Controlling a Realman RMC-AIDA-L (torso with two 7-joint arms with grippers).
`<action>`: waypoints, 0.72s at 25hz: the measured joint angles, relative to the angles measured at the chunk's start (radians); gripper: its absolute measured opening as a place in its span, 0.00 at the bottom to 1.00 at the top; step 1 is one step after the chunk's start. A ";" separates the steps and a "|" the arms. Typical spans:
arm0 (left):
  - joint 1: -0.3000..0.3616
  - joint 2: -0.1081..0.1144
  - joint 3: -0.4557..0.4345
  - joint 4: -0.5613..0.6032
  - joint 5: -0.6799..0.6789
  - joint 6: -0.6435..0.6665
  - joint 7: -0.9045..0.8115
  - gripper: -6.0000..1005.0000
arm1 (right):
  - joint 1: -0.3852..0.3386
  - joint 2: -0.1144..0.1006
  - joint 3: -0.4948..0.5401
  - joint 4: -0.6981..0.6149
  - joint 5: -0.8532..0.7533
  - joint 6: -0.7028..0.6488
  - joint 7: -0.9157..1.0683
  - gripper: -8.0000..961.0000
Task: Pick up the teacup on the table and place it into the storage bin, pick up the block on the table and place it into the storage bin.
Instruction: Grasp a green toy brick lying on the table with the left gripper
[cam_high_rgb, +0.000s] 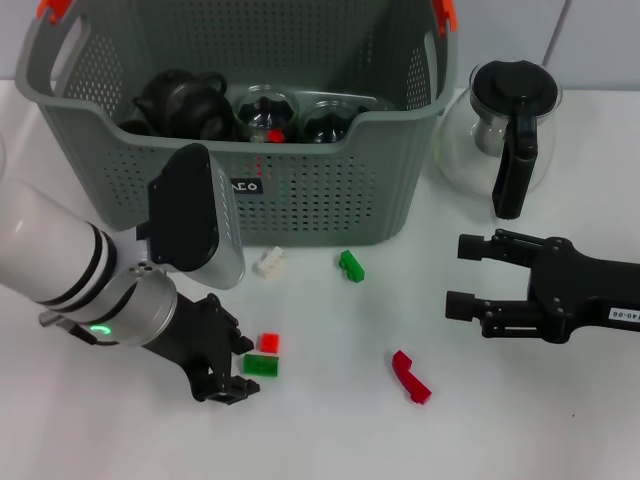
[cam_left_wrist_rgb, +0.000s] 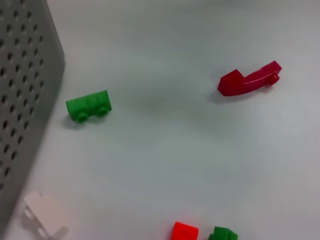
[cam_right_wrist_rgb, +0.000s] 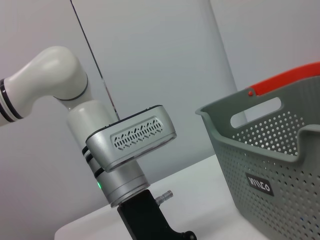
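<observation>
The grey-green storage bin (cam_high_rgb: 330, 190) stands at the back, also in the right wrist view (cam_right_wrist_rgb: 280, 165). Inside it are a black teapot (cam_high_rgb: 180, 100) and two glass cups (cam_high_rgb: 268, 115); no teacup shows on the table. Small blocks lie in front: white (cam_high_rgb: 269, 262), green (cam_high_rgb: 351, 266), red (cam_high_rgb: 411, 377), orange-red (cam_high_rgb: 269, 343) and a flat green block (cam_high_rgb: 262, 366). My left gripper (cam_high_rgb: 243, 367) is low on the table, open, its tips right at the flat green block. My right gripper (cam_high_rgb: 468, 276) hovers open at the right, holding nothing.
A glass pot with a black handle (cam_high_rgb: 505, 130) stands right of the bin, just behind my right gripper. The left wrist view shows the bin wall (cam_left_wrist_rgb: 25, 100), the green block (cam_left_wrist_rgb: 89, 106), the red block (cam_left_wrist_rgb: 248, 80) and the white block (cam_left_wrist_rgb: 42, 215).
</observation>
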 joint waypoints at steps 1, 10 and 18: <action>-0.001 0.000 0.000 0.001 0.000 -0.001 0.000 0.40 | 0.001 0.000 0.000 0.000 0.000 0.000 0.001 0.98; -0.033 0.000 -0.008 0.049 0.000 -0.025 -0.013 0.36 | 0.005 0.000 0.002 0.000 0.000 0.000 0.002 0.98; -0.059 0.003 -0.048 0.069 0.001 -0.008 -0.032 0.32 | 0.005 -0.002 0.002 0.000 0.000 0.000 0.001 0.98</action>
